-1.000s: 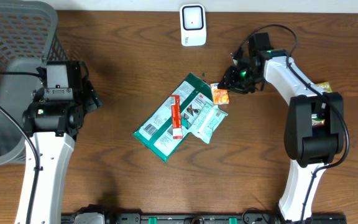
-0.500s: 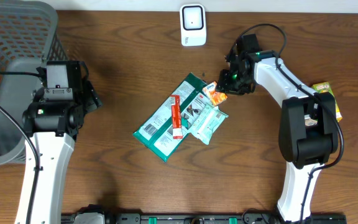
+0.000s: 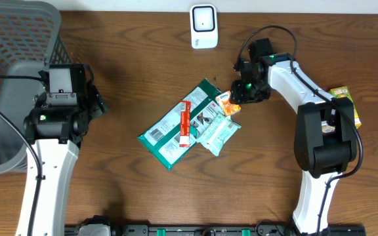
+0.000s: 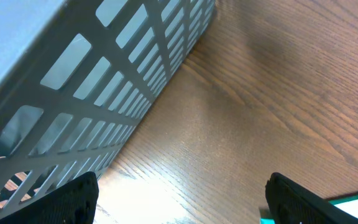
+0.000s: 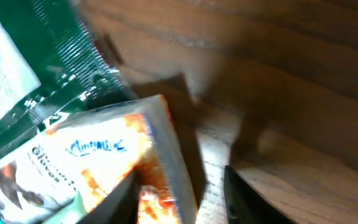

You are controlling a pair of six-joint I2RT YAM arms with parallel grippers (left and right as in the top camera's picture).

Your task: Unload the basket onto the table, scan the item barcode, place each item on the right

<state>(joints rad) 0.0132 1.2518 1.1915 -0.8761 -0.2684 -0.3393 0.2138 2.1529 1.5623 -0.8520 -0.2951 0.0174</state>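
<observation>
Orange packet [image 5: 114, 149], script illegible, not yet pinched by right end effector [image 5: 179, 196]; left end effector [image 4: 185, 199] gapes.

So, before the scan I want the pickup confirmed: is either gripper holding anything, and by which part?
The right gripper straddles one edge of the small orange packet but doesn't hold it yet; the left gripper is open and holds nothing.

We get overhead looking straight down on the whole brown wooden tabletop [image 3: 143, 196]. Left wrist sits raised, close against the grey plastic lattice basket [image 4: 23, 37] wall. Right wrist is tight on the small orange snack packet [image 5: 110, 149]; overhead shares both.
</observation>
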